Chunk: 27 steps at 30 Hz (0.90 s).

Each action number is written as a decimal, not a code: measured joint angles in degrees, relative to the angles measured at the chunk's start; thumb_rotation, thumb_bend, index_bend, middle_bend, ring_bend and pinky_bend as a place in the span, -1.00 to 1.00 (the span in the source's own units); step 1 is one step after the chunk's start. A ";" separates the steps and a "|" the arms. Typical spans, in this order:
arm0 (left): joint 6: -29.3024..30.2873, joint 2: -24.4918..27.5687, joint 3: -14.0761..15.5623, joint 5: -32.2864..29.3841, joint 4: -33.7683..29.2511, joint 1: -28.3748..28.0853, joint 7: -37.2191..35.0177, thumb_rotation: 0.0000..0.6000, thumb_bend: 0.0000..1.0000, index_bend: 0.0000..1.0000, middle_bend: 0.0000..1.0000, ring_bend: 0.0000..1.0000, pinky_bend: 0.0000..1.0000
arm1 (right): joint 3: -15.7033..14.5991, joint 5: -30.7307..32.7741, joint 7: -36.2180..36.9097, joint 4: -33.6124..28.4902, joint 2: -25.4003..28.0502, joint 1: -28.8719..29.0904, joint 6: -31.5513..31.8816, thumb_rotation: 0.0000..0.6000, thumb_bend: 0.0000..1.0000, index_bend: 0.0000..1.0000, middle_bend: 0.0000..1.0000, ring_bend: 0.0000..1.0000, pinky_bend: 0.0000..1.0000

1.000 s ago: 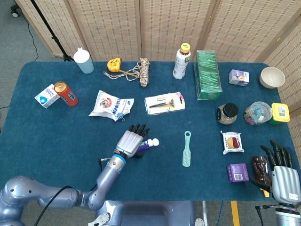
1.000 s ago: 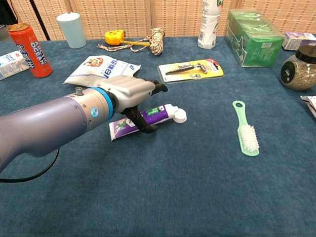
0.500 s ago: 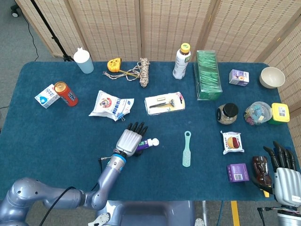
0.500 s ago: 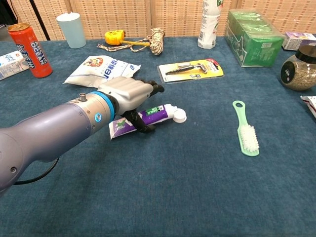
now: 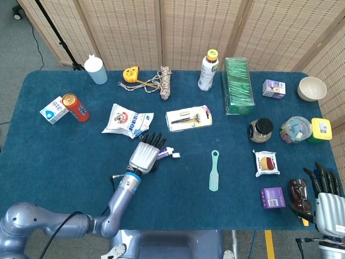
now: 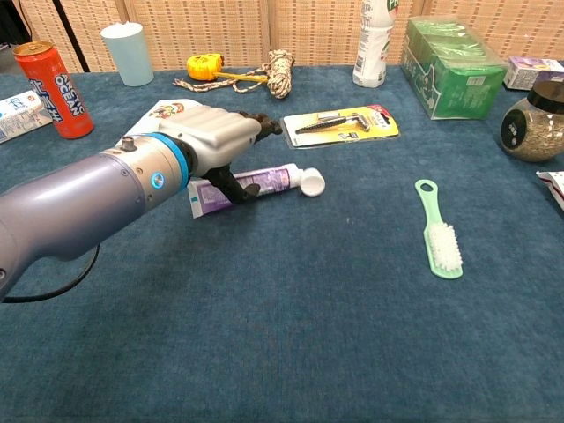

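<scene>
1. Toothpaste tube (image 6: 251, 184) is held on its side just above the blue table (image 6: 308, 335), purple and white, with its white cap (image 6: 312, 183) pointing toward the green brush (image 6: 441, 236).
2. Left hand (image 6: 220, 141) is over the tube's flat end, with the thumb down beside the tube and the fingers (image 6: 264, 123) reaching across above it; it appears to grip the tube, though the contact on the far side is hidden.
3. In the head view the same left hand (image 5: 144, 156) covers most of the toothpaste tube (image 5: 168, 154), leaving only the cap end in sight.
4. Just behind the hand lies a white snack bag (image 5: 127, 120), and a carded razor (image 6: 339, 124) sits near the fingertips.
5. Right hand (image 5: 326, 200) shows only at the lower right corner of the head view, fingers straight and slightly spread, holding nothing, beside a dark brown object (image 5: 299, 197) and near a purple box (image 5: 272, 197).
</scene>
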 measured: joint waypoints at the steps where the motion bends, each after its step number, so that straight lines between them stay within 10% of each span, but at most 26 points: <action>1: 0.08 0.77 0.02 -0.17 -0.12 0.09 0.50 0.53 -0.13 -1.00 -1.00 -0.96 -0.79 | 0.03 0.03 0.00 -0.03 0.01 -0.01 0.00 1.00 -0.91 -0.72 -0.97 -0.98 -1.00; 27: -5.19 4.46 -3.23 -8.75 -4.25 -1.34 -4.01 0.59 -0.13 -0.69 -0.86 -0.79 -0.79 | 0.21 -0.04 -0.58 -0.69 0.34 -0.42 0.20 1.00 -0.91 -0.73 -0.97 -0.98 -1.00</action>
